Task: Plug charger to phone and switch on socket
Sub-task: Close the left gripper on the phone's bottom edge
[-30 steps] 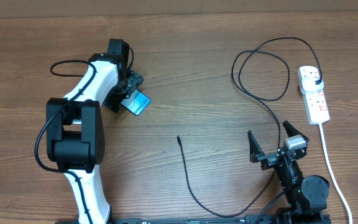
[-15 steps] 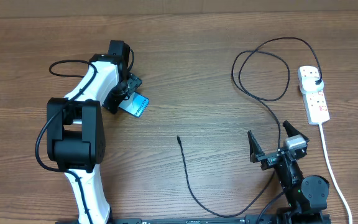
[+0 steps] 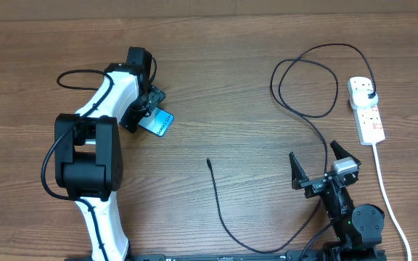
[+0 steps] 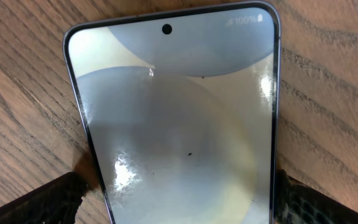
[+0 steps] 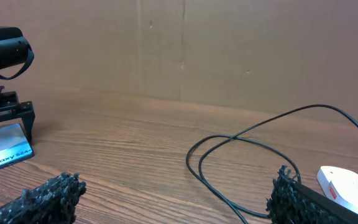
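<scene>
Now the left fingers [image 4: 39,199] and right fingers [image 5: 48,196] are spread wide, holding nothing. The phone [image 4: 179,124] looks like slippery glass, so squeeze its side edges gently. Pinch the thin, floppy charger [image 3: 212,185] near its tip.

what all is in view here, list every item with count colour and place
phone: 1, light-blue lit screen with dark edges, on the table left of centre
charger: 1, black, plugged into the socket at the far right, looping there, loose tip near the table's centre
socket: 1, white with red markings, by the right edge
white lead: 1, white, from the socket toward the near edge
table: 1, brown wood, under everything
cardboard wall: 1, brown, behind the table
left arm: 1, white and black, near left
right arm: 1, black, near right
left gripper: 1, black, open, fingers either side of the phone
right gripper: 1, black, open, holding nothing
</scene>
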`<state>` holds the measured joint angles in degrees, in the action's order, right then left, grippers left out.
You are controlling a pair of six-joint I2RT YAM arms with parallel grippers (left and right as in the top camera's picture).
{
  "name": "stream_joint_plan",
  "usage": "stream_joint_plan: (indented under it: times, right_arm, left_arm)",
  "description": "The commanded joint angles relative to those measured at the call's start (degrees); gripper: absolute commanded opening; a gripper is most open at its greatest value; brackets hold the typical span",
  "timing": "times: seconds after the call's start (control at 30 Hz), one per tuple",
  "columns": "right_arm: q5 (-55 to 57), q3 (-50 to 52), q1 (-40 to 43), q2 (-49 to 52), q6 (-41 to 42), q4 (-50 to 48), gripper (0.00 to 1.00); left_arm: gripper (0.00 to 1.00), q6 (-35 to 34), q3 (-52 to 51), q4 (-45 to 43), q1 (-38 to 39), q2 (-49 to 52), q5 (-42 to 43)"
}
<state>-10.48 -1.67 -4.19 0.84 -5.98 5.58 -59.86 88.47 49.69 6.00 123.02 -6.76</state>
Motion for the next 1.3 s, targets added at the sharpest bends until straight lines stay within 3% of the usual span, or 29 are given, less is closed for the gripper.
stream_joint_plan:
  times: [0.0,0.5,0.57,0.67,1.13,1.27]
  right_arm:
    - [0.1,0.6,-0.3,-0.7,0.3,-0.3,1.00]
    - [0.1,0.6,-0.3,-0.7,0.3,-0.3,1.00]
    - [0.1,0.6,-0.3,-0.7,0.3,-0.3,1.00]
    - [0.1,0.6,-0.3,-0.7,0.3,-0.3,1.00]
    - [0.1,0.6,-0.3,-0.7,0.3,-0.3,1.00]
    - [0.1,0.6,-0.3,-0.7,0.3,-0.3,1.00]
  left_arm:
    - [1.00,0.0,-1.6,-0.4,0.2,2.3,-1.1]
    - [1.00,-1.1,-1.6,-0.7,0.3,2.3,0.8]
    - [0.92,-1.6,-1.6,-0.6,0.3,2.3,0.8]
    - [0.89,-1.9,-1.6,-0.6,0.4,2.3,0.8]
    - [0.91,-1.9,-1.6,-0.5,0.4,2.3,0.8]
    - [1.00,-1.9,-1.6,-0.5,0.4,2.3,0.9]
